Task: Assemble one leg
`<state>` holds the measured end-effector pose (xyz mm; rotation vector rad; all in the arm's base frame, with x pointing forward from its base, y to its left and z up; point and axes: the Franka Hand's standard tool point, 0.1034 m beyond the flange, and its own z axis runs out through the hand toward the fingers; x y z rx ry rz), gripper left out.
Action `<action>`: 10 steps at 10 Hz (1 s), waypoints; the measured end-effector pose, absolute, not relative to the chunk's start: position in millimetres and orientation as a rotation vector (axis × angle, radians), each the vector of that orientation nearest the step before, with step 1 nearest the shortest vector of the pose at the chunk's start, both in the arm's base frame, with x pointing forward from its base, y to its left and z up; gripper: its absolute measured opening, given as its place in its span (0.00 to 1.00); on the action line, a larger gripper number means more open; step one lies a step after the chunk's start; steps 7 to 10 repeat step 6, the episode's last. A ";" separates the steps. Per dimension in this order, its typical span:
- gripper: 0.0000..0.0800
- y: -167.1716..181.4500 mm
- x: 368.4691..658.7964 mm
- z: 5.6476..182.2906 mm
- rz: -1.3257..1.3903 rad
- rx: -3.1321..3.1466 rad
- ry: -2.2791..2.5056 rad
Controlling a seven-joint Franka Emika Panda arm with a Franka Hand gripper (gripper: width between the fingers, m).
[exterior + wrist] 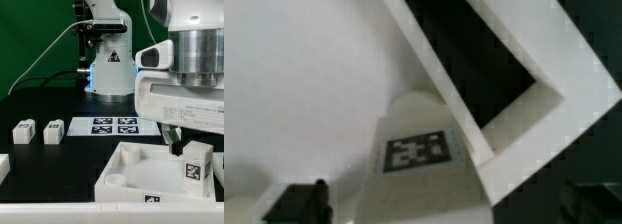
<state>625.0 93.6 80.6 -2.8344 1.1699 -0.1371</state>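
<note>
A white leg [196,163] with a black-and-white tag stands in the near right part of the large white tray-shaped part [128,158]. My gripper [184,140] hangs right over it, one dark finger [172,136] beside its top. In the wrist view the leg [416,150] lies between my two dark fingertips [295,202], with a gap on each side; the gripper [438,208] is open. The tray's wall [491,90] runs past the leg. Two more legs [22,131] [52,130] lie on the table at the exterior view's left.
The marker board [113,125] lies flat behind the tray. Another white part [3,166] shows at the exterior view's left edge. The arm's base [108,60] stands at the back. A white ledge [60,214] runs along the front.
</note>
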 end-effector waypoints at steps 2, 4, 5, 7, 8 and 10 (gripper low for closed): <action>0.81 93.6 624.5 82.3 -0.138 -2.833 1.169; 0.81 93.5 624.4 82.1 -0.138 -2.833 1.170; 0.81 93.5 624.4 82.0 -0.138 -2.833 1.170; 0.81 93.5 624.4 82.0 -0.138 -2.833 1.170; 0.81 93.5 624.4 82.0 -0.138 -2.833 1.170; 0.81 93.5 624.4 82.0 -0.138 -2.833 1.170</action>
